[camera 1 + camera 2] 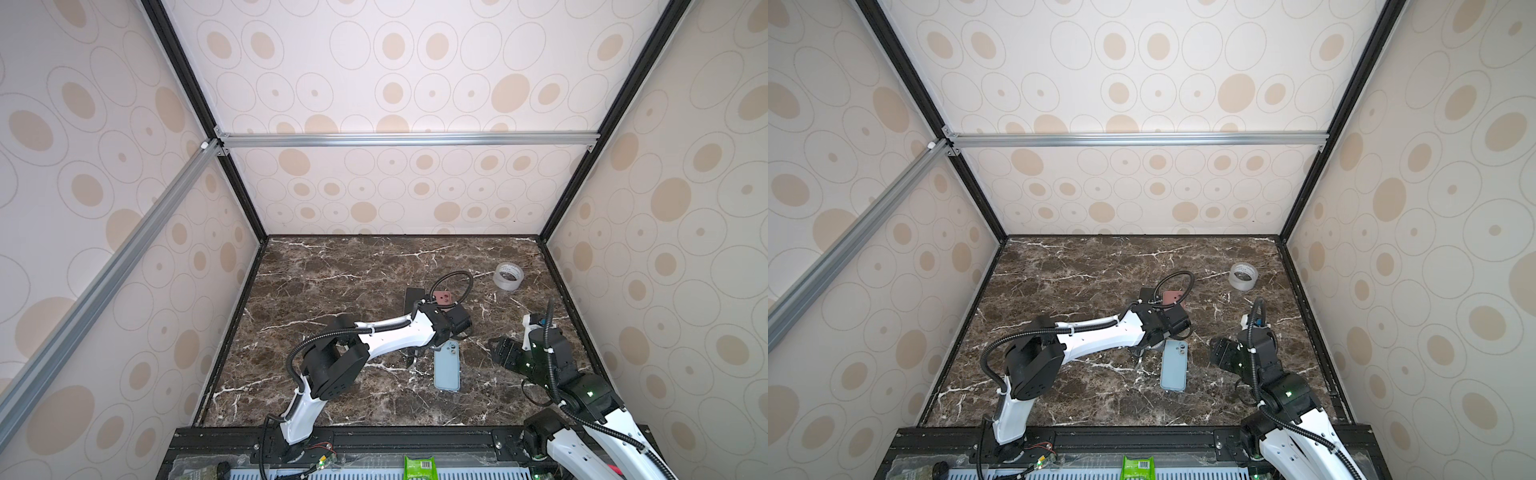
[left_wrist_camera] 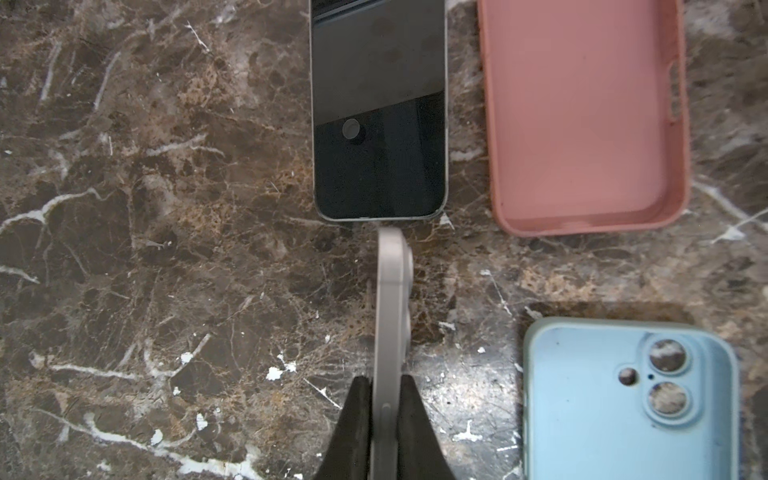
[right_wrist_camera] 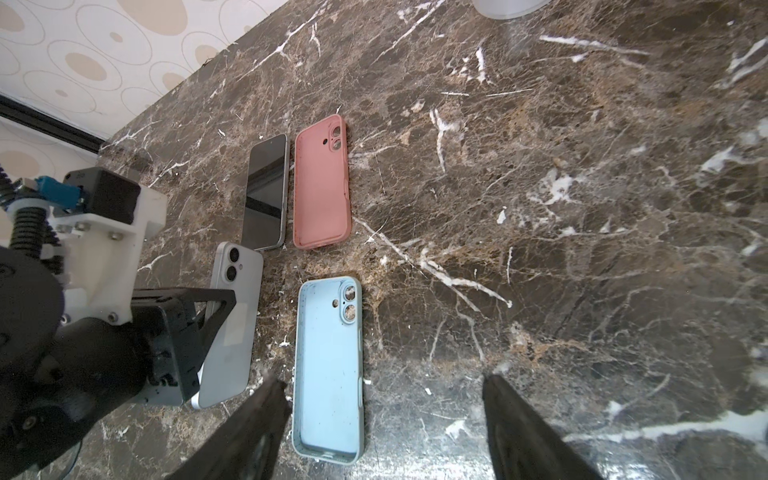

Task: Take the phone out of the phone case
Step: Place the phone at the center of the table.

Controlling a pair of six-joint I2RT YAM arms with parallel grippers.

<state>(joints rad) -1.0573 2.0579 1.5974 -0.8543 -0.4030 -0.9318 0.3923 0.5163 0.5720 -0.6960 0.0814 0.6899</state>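
White phone is out of the blue case and held by the left arm; setting it down looks like all that's left.

Left gripper (image 2: 384, 382) is clamped on the front and back faces of the white phone (image 3: 232, 353), which sits on edge, camera end pointing far. I can't tell if that end touches the table (image 1: 332, 270). Far of it a dark phone (image 3: 268, 191) lies screen up, with an empty pink case (image 3: 322, 187) just to its right. Blue case (image 1: 447, 365) lies flat and empty just right of the held phone, marble showing through its camera holes. Right gripper (image 3: 382, 384) hangs near the case with its jaws wide apart, holding nothing. Tape roll (image 1: 508, 276) sits far right. In both top views the left arm hides the white phone almost fully. The near end of the blue case is cut off in the left wrist view.
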